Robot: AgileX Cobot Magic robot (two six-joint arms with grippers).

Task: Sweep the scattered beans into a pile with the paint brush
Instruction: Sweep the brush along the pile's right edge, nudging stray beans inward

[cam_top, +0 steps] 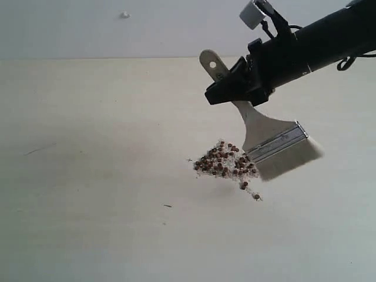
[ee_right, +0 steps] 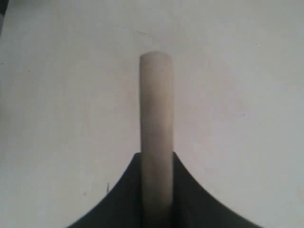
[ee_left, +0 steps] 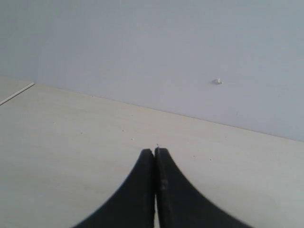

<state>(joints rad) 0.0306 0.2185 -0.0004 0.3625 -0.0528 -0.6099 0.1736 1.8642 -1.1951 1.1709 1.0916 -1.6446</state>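
The beans lie as one pile (cam_top: 224,161) of small brown beans and whitish crumbs near the middle of the pale table. Two or three stray beans (cam_top: 250,190) trail off its near right side. My right gripper (cam_top: 230,86) is shut on the wooden handle of the paint brush (cam_top: 275,144), which hangs tilted with its pale bristles (cam_top: 292,160) just right of the pile. The right wrist view shows only the handle end (ee_right: 156,109) between the jaws. My left gripper (ee_left: 155,152) is shut with nothing in it, away from the pile and outside the exterior view.
The pale table (cam_top: 88,176) meets a plain wall (ee_left: 166,47) at the back. A small white knob (cam_top: 124,14) sits on the wall. Faint marks (cam_top: 40,149) and a tiny speck (cam_top: 168,205) lie on the table left of the pile.
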